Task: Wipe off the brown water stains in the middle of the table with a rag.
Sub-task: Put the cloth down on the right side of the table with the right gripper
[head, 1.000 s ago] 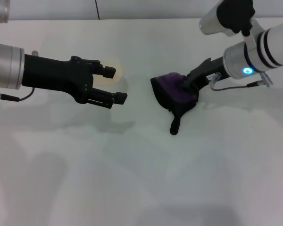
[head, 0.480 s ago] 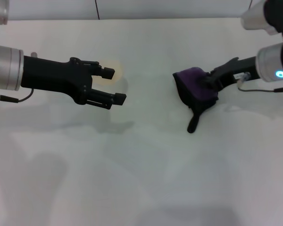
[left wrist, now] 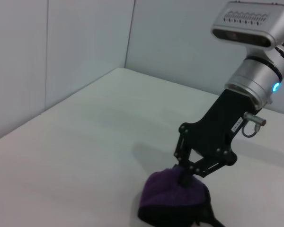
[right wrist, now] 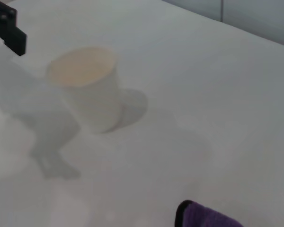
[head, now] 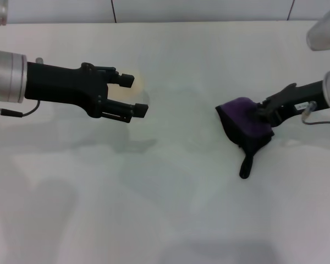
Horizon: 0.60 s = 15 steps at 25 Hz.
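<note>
1. Pinching the dark purple soft rag (head: 246, 124) over the smooth white table (head: 170, 209), the right gripper (head: 262, 116) has its jaws clamped on it.
2. Left gripper (head: 133, 94) hovers, jaws spread, above a white paper cup (right wrist: 87, 87).

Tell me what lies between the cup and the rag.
Only bare table lies between the cup and the rag, shown in the head and right wrist views; no brown stain is visible there.
</note>
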Motion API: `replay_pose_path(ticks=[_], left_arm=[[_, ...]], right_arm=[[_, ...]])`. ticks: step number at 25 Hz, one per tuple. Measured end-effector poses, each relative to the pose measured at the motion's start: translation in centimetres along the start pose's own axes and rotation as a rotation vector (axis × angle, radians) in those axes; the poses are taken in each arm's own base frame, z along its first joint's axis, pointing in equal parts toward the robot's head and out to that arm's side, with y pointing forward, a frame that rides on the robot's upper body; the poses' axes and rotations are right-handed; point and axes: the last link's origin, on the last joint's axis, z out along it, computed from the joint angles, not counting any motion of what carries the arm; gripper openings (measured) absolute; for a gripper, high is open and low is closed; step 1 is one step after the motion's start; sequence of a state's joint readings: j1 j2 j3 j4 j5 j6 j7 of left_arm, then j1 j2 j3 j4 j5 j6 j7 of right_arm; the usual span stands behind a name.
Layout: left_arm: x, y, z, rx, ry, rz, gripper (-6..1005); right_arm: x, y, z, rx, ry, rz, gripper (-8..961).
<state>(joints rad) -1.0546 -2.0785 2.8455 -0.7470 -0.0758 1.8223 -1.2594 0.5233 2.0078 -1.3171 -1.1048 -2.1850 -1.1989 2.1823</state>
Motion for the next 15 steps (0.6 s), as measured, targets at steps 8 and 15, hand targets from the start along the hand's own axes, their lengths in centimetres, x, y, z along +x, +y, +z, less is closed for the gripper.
replay_pose_path(ticks=[8, 15], left_arm=[[-0.1, 0.0, -0.1, 0.003, 0.009, -0.002, 876], [0.1, 0.0, 0.0, 0.005, 0.019, 0.001, 876]], right_arm=[[1.2, -1.8, -1.8, 0.042, 0.008, 0.051, 177], [2.2, -2.5, -2.7, 0.054, 0.015, 0.084, 191]])
